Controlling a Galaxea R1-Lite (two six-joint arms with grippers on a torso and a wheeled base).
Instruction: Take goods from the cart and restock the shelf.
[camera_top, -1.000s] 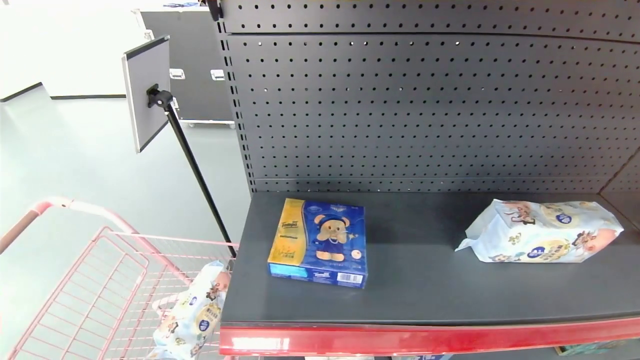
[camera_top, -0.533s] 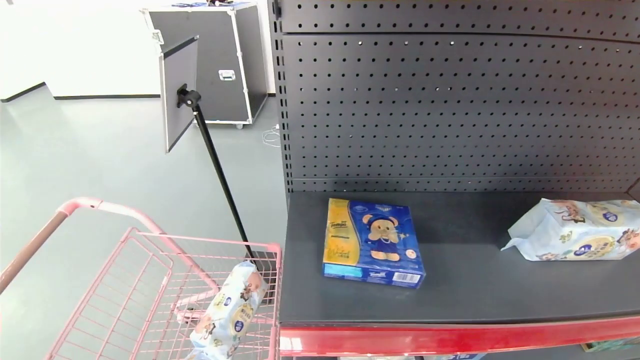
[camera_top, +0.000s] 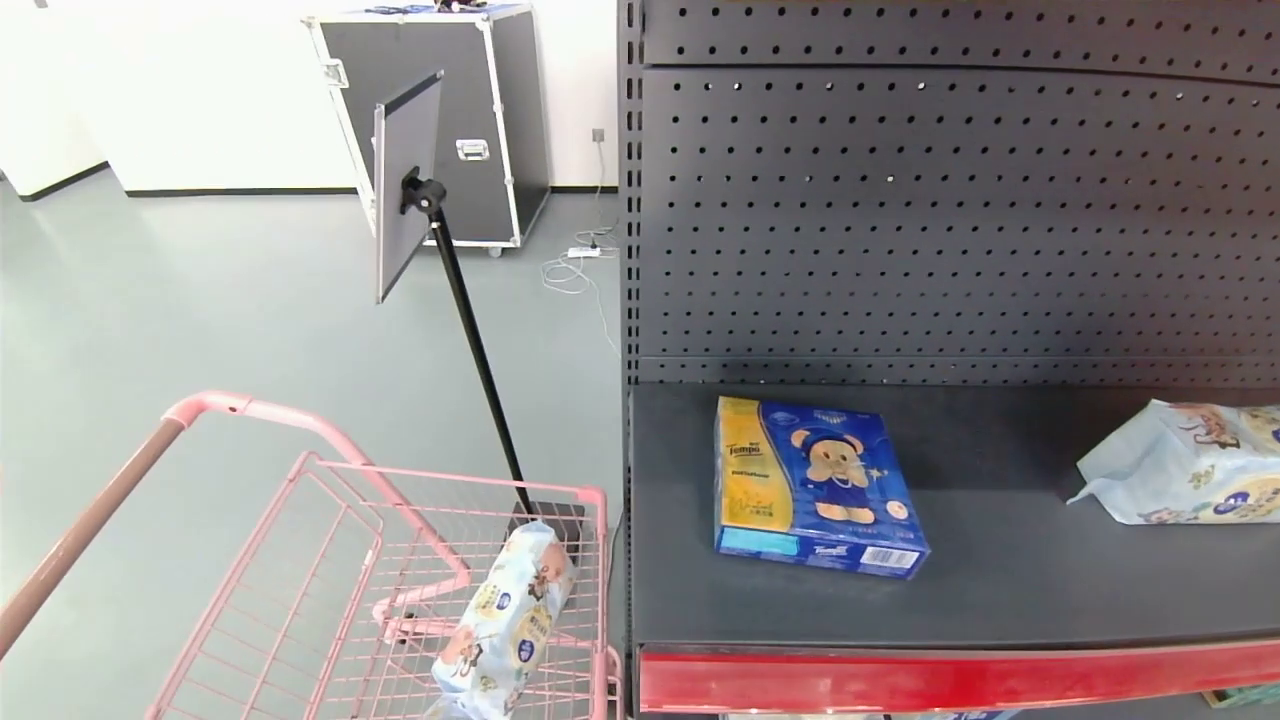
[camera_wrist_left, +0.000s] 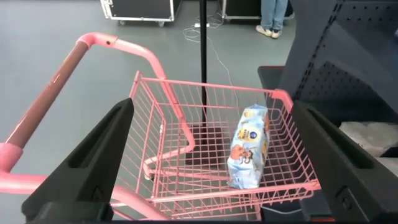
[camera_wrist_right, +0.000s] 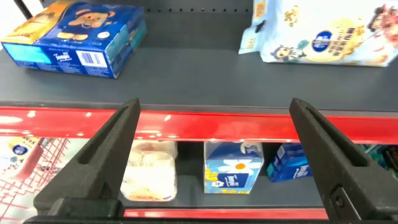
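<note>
left hand (camera_wrist_left: 212, 106) spread (facing cart (camera_wrist_left: 118, 43)), stand (camera_wrist_left: 203, 37) beyond

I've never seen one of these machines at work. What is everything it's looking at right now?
cart: one, pink wire, left of the shelf
cart pack: one, pale cartoon print, lying in the cart
blue box: one, blue and yellow with a bear, flat on the shelf
shelf pack: one, pale cartoon print, right of the blue box
shelf: one, dark grey, red front edge
lower box: one, blue and white, on the level below
sign: one, grey on a black pole, behind the cart
cases: two, black, far floor
left gripper: black, open, over the cart
right gripper: black, open, before the red edge
</note>
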